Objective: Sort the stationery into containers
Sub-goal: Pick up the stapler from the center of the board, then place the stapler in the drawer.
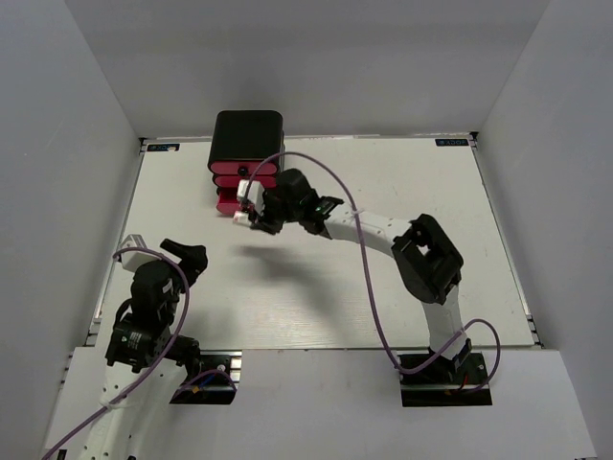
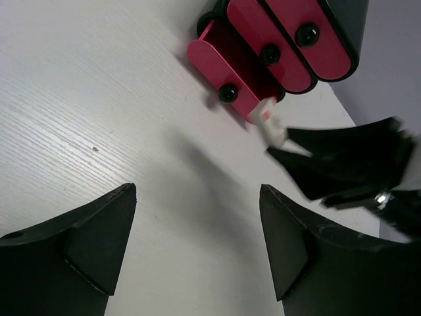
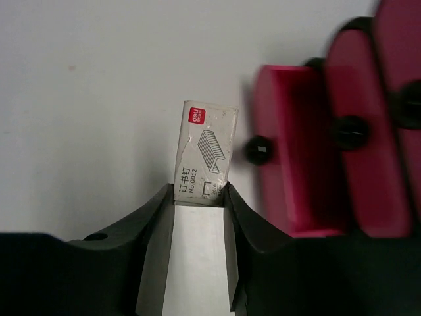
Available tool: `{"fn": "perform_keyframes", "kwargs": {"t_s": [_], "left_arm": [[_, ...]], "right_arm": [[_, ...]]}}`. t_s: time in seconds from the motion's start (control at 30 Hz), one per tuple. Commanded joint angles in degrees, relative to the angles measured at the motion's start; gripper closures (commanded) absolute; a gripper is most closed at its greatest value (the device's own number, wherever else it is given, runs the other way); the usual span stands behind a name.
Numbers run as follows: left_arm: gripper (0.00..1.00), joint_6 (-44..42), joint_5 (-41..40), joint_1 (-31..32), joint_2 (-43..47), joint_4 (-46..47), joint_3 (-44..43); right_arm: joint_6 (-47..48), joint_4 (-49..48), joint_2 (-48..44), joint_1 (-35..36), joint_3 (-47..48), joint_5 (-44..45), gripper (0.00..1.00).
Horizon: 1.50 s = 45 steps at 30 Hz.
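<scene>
My right gripper [image 1: 253, 209] [image 3: 200, 192] is shut on a small white staples box [image 3: 205, 150] with a red label, which also shows in the top view [image 1: 246, 198] and the left wrist view [image 2: 272, 124]. It holds the box above the table, just beside the front of the pulled-out bottom pink drawer [image 1: 227, 201] [image 3: 293, 158] [image 2: 220, 66]. The black cabinet [image 1: 247, 136] stands at the far edge; its two upper drawers [image 3: 358, 125] are closed. My left gripper [image 1: 188, 255] [image 2: 197, 243] is open and empty over bare table. No pens or markers are in view.
The white table [image 1: 402, 278] is walled by grey panels on three sides. The right arm [image 1: 426, 259] stretches across the middle toward the cabinet, with a purple cable [image 1: 369, 287] looping over it.
</scene>
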<state>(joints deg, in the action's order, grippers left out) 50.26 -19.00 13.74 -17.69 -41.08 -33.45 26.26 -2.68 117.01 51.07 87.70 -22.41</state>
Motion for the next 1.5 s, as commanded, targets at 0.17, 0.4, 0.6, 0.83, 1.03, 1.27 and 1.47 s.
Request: {"fn": "perform_keyframes", "kwargs": {"t_s": [0.17,0.4,0.6,0.83,1.03,1.27,1.47], "left_arm": [[0.14,0.98,2.57,0.15,-0.32,5.48,2.51],[0.14,0.98,3.71,0.15,-0.85,6.01,3.04],[0.14,0.98,3.71,0.15,-0.85,6.01,3.04],[0.14,0.98,4.24,0.15,-0.85,6.01,3.57],[0.14,0.98,5.29,0.15,-1.99,7.59,3.57],[0.14,0.98,6.34,0.15,-3.14,9.52,4.18],[0.31,3.62,10.11,0.15,-8.3,19.16,9.97]], "right_arm": [[10.82,-3.57,0.84,-5.8,5.28,10.02,1.0],[15.21,-1.99,6.64,-7.48,13.1,10.72,1.0],[17.86,-0.14,9.64,-7.82,15.57,10.02,1.0],[20.58,0.22,10.78,-7.74,14.6,9.67,0.92],[21.99,0.74,11.48,-7.48,14.34,9.41,0.75],[21.9,0.66,12.19,-7.39,14.43,9.23,0.44],[20.06,-0.66,9.64,-7.74,11.98,8.62,0.42]]}}
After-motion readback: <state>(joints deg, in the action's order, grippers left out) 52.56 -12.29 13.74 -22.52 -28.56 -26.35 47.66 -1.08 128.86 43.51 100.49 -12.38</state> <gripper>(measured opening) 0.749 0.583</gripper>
